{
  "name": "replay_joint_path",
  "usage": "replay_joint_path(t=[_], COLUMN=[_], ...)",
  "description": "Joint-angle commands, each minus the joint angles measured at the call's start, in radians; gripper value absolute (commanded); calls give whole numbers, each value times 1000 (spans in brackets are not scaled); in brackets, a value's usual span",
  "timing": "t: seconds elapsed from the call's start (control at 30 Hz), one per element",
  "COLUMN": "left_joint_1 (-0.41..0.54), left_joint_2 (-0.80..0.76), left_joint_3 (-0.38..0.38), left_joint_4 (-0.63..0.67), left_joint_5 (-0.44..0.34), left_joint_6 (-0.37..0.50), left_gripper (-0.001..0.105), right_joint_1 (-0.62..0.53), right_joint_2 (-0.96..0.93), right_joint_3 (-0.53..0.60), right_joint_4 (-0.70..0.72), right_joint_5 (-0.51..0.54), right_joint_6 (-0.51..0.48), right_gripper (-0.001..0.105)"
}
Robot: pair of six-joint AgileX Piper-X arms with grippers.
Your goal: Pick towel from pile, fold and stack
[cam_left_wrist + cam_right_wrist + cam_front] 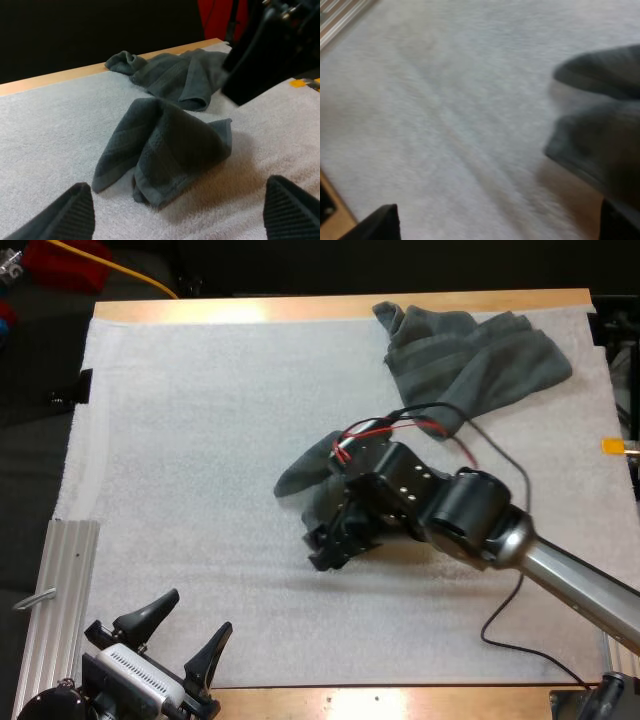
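Observation:
A crumpled dark grey-green towel lies mid-mat, partly under my right arm. In the left wrist view this towel sits bunched just ahead of my fingers. A second towel pile rests at the mat's far right corner, and the pile lies behind the crumpled one. My right gripper hangs high over the mat at the towel's near edge. It is open, with the towel beside one finger. My left gripper stands open at the near left, short of the towel.
A ribbed metal rail runs along the mat's near left edge. The wooden table edge borders the far side. My right arm looms over the towel's right side.

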Motion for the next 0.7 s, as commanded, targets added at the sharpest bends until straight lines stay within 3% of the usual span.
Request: replay_joint_path(t=[0.0,0.17,0.47,0.67], left_joint_1=[-4,-4,-4,-4], left_joint_2=[-126,-126,-126,-126], left_joint_3=[-6,-6,-6,-6], left_joint_4=[-10,-10,-10,19], left_joint_5=[7,7,7,107], left_joint_6=[-8,-8,-10,-17], left_gripper=[68,68,68,68], right_joint_1=[-1,-1,-1,-1], right_joint_2=[-21,-70,-144,-195], right_joint_3=[-6,-6,-2,-2], right_joint_4=[25,108,260,332], right_joint_5=[24,87,225,296], right_joint_6=[0,3,112,148], right_gripper=[76,76,76,76])
